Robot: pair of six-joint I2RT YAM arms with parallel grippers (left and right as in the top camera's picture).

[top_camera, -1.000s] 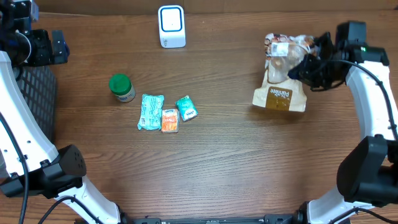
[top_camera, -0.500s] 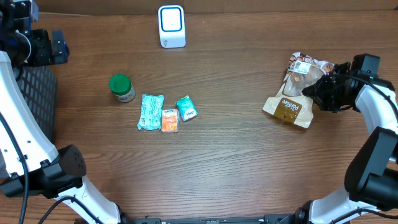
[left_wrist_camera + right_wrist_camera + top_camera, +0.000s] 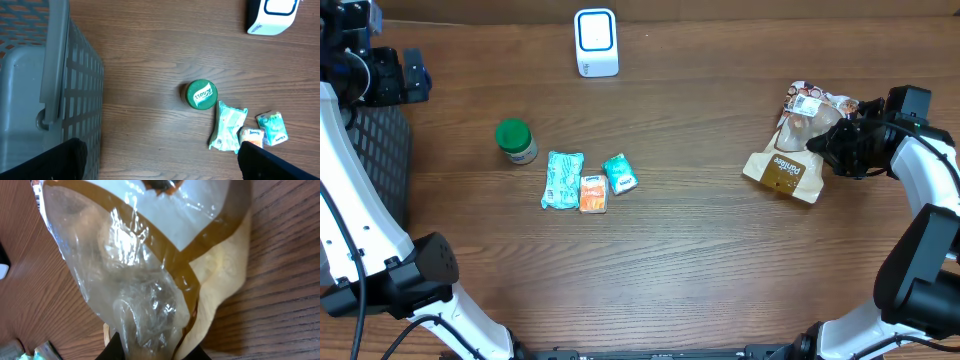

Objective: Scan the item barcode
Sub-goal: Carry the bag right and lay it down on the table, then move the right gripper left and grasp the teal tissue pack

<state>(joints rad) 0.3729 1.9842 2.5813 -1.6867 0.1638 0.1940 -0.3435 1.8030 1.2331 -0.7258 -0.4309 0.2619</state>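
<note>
Wooden tabletop (image 3: 700, 270): right pincer (image 3: 832, 140) pinches the bakery bag (image 3: 788, 168), long axis running mostly front to back; the white scanner (image 3: 595, 42) stands well to its left.

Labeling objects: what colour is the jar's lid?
Green lid with a white logo; clearest in the left wrist view.

The brown bag (image 3: 783, 170) lies at the table's right side, well apart from the barcode scanner (image 3: 596, 42). Its lower half is tan paper with a dark brown printed label; its upper half is crinkled clear film with pale contents inside. It slants, paper end toward the table's middle. A white sticker (image 3: 807, 101) sits at the film end. The right gripper (image 3: 833, 141) pinches the film. The scanner is a small white box with a blue-edged face, standing at the table's far edge.
</note>
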